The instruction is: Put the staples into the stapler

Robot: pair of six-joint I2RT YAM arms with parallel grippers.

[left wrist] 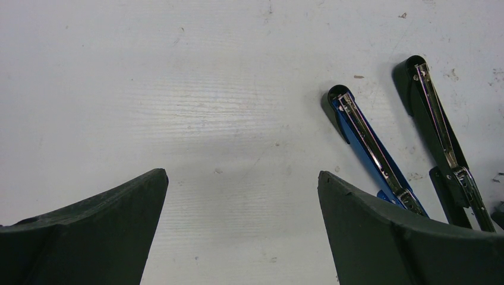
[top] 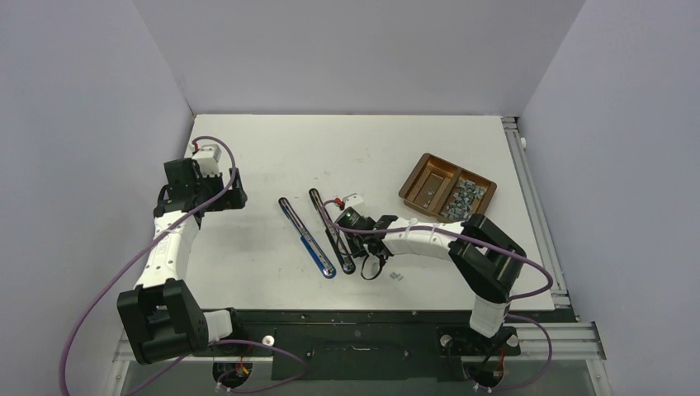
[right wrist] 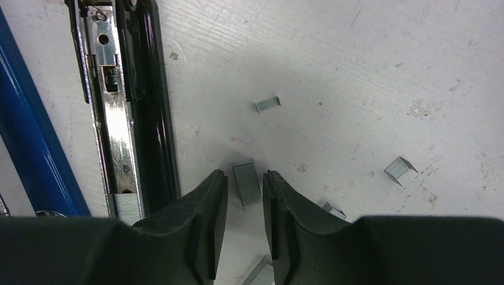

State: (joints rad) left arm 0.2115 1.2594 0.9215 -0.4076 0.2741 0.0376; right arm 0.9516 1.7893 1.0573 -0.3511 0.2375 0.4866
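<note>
**White worktop, staple pick-up beside the black stapler**

White, scuffed worktop [top: 272,148], enclosed by pale lilac walls on three sides.

Staplers: two lie side by side near the centre, both hinged fully open.
- Long blue stapler [top: 307,236] with a chrome magazine rail, on the left.
- Long black stapler [right wrist: 128,89] just to its right, apart from it. Its chrome channel faces up, and a short run of staples [right wrist: 125,205] sits in the near end.

Staples:
- Brown two-compartment tray [top: 446,187] at the right rear. One compartment holds a heap of small silver-grey staple strips [top: 461,198]. The other holds a few small pieces that I cannot identify.
- Several loose strips lie on the worktop right of the black stapler: one short piece [right wrist: 267,104] further out, one tipped piece [right wrist: 399,169] off to the right, and one at the bottom edge [right wrist: 261,276] of the right wrist view.

Right end effector [right wrist: 245,178]:
- Down at the worktop, just beside the black stapler.
- Jaws stand narrow, either side of one flat silver-grey staple strip [right wrist: 246,184] that lies on the surface.
- A thin sliver of gap shows on each side of the strip, so the fingers flank it without clamping.

Left end effector [left wrist: 242,190]:
- Jaws as wide as they go, nothing between them.
- Over bare worktop, well left of both staplers.
</note>
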